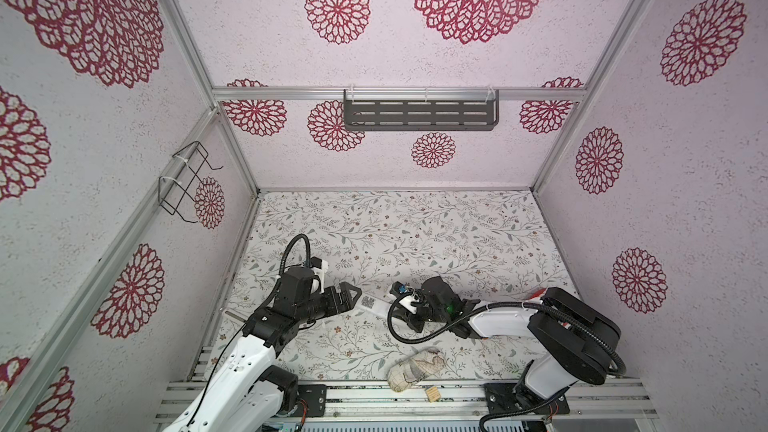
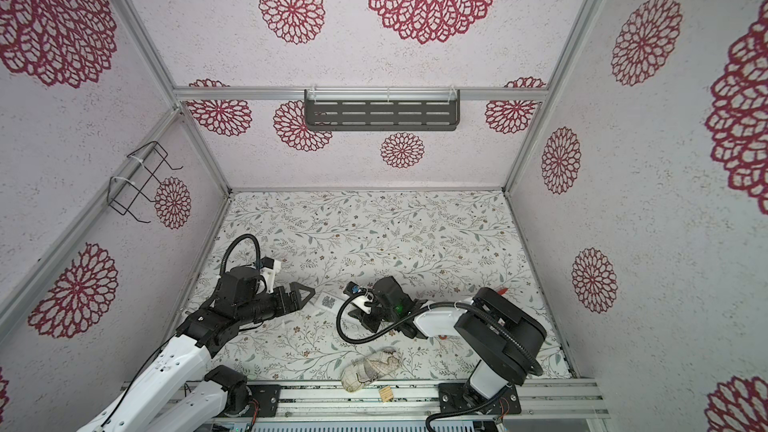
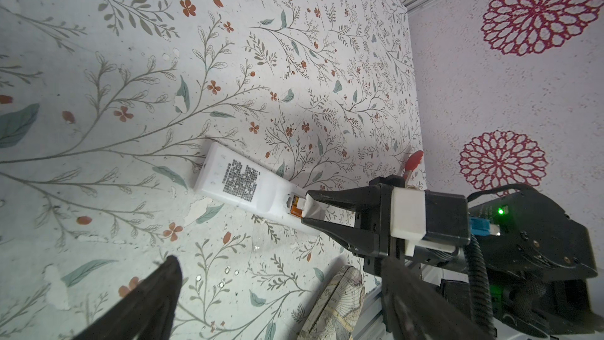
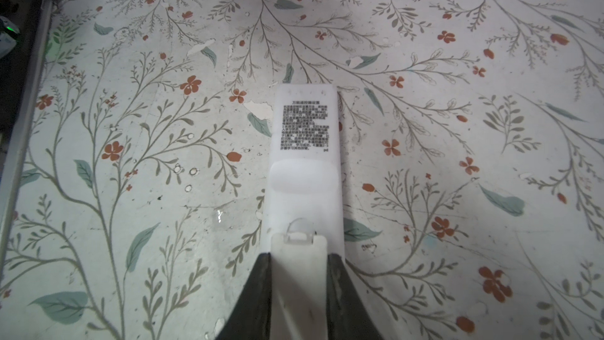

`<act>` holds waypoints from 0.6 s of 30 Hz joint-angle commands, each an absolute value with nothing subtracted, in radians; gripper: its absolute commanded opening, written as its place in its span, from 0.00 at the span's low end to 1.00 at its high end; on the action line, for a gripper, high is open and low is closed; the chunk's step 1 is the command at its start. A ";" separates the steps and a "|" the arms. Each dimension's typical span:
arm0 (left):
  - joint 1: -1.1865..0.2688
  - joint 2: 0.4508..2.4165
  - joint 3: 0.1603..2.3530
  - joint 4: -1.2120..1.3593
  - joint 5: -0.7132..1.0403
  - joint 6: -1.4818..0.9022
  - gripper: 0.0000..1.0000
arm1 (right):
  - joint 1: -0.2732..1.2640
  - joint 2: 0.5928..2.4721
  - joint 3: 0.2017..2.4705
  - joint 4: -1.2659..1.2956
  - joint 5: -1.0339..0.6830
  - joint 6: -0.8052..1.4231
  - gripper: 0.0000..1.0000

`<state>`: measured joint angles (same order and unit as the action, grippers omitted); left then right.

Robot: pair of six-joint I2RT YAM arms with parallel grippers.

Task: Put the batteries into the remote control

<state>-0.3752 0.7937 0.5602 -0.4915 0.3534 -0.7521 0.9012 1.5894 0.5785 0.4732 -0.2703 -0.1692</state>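
The white remote control (image 1: 372, 304) (image 2: 328, 303) lies back-up on the floral table, its printed label (image 4: 305, 125) facing up. My right gripper (image 4: 299, 255) is shut on a white battery cover (image 4: 299, 276), which it holds over the remote's compartment end. In the left wrist view, the orange of the batteries (image 3: 295, 212) shows in the compartment under the cover's edge; how many I cannot tell. My left gripper (image 1: 355, 301) (image 3: 277, 289) stands wide open just off the remote's other end, with nothing between its fingers.
A beige patterned cloth bundle (image 1: 417, 367) lies near the table's front edge, with a small wooden tag (image 1: 433, 393) on the rail beside it. A red tool (image 3: 413, 161) lies behind the right arm. A grey shelf (image 1: 419, 114) and a wire basket (image 1: 187, 184) hang on the walls.
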 commanded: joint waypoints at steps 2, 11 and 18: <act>-0.380 0.793 0.581 -0.465 0.355 -0.742 0.98 | 0.896 1.581 0.590 0.385 -0.271 -0.219 0.22; -0.381 0.792 0.578 -0.459 0.356 -0.741 0.97 | 0.897 1.575 0.609 0.316 -0.271 -0.241 0.24; -0.381 0.791 0.578 -0.457 0.352 -0.741 0.97 | 0.897 1.575 0.621 0.313 -0.266 -0.233 0.30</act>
